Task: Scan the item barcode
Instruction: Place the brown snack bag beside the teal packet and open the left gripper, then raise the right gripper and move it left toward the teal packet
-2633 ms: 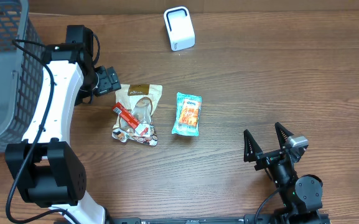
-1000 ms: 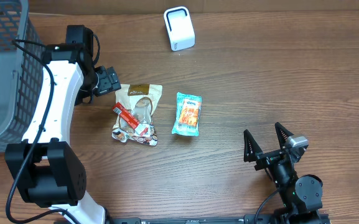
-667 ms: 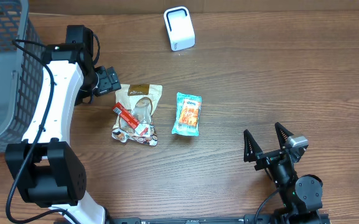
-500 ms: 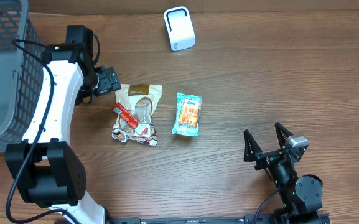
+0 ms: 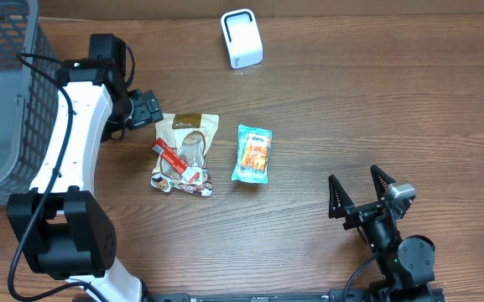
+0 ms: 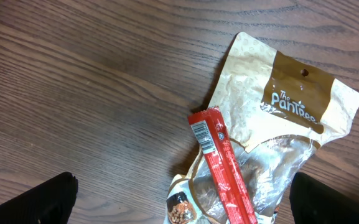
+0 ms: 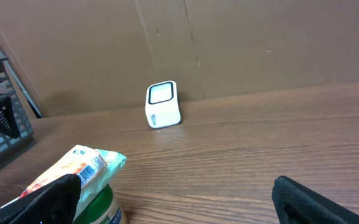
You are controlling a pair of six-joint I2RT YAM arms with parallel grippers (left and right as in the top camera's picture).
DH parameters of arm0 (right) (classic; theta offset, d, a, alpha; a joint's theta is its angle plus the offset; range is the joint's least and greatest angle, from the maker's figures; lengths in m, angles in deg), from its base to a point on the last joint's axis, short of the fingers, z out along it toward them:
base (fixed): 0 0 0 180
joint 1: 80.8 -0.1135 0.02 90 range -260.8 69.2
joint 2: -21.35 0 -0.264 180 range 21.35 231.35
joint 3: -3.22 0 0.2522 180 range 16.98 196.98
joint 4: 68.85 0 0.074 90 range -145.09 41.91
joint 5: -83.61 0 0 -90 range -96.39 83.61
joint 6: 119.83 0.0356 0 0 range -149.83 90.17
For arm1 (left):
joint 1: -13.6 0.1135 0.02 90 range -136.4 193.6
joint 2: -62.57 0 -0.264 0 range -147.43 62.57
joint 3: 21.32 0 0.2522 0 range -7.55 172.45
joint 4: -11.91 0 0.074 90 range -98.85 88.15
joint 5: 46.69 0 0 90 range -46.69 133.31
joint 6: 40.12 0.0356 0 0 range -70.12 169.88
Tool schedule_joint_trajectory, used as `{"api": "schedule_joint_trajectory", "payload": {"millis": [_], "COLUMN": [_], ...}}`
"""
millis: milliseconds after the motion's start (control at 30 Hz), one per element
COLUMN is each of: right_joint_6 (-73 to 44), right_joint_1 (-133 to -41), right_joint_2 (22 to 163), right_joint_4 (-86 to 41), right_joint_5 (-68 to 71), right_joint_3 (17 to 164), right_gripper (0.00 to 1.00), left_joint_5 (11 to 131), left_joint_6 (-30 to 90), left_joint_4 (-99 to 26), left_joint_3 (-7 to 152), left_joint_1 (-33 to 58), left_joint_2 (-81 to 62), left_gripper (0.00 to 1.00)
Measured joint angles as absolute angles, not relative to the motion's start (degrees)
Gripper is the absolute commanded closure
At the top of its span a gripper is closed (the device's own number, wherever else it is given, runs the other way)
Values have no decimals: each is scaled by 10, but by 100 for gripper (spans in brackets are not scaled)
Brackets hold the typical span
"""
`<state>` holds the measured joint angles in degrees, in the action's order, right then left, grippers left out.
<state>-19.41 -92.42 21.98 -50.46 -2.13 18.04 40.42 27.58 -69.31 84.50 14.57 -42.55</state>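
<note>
**Operator:** Locating the scannable items first: where do they lie?

**Technician:** Three items lie near the centre of the wooden table (image 5: 409, 101), one of them on top of a green can. A beige pouch (image 5: 193, 132) carries a brown header panel printed "The Pantree". A red stick pack (image 5: 170, 156) lies diagonally across the pouch toward its 8 o'clock side, touching it. A teal snack packet (image 5: 252, 154) lies at 3 o'clock of the pouch, just beside it but apart.

**Operator:** Is any code visible?

**Technician:** In the left wrist view, a white barcode panel (image 6: 201, 135) sits at the upper end of the red stick pack. Its digits are too small to read. In the right wrist view, the teal snack packet shows a corner barcode (image 7: 94, 163). The lettering beside it cannot be made out.

**Operator:** Where is the reader?

**Technician:** The white scanner (image 5: 242, 39) stands upright at 12 o'clock on the table, well apart from all three items. Its window is framed in black.

**Operator:** What is the state of each claw?

**Technician:** The left gripper (image 5: 147, 109) sits at 10 o'clock of the beige pouch, near its top corner. Its jaws are spread wide and hold nothing. Its dark fingertips (image 6: 42, 199) show at the lower corners of the wrist view. The right gripper (image 5: 359, 194) sits at 4 o'clock on the table, well apart from the items. Its jaws are also spread wide and empty. A wire basket (image 5: 7, 50) stands at the 9 o'clock edge.
</note>
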Motion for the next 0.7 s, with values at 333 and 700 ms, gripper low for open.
{"api": "schedule_joint_trajectory", "payload": {"millis": [333,700], "right_joint_6": [-194,-171], "right_joint_1": [-924,-924], "right_joint_2": [220,220], "right_joint_4": [-504,-485], "right_joint_5": [-22,1], "right_joint_3": [180,181], "right_gripper": [0,0], "left_joint_5": [404,404], "left_joint_6": [276,276], "left_joint_4": [-693,-693], "left_joint_3": [845,845], "left_joint_1": [146,146], "left_joint_2": [-426,-426], "left_gripper": [0,0]}}
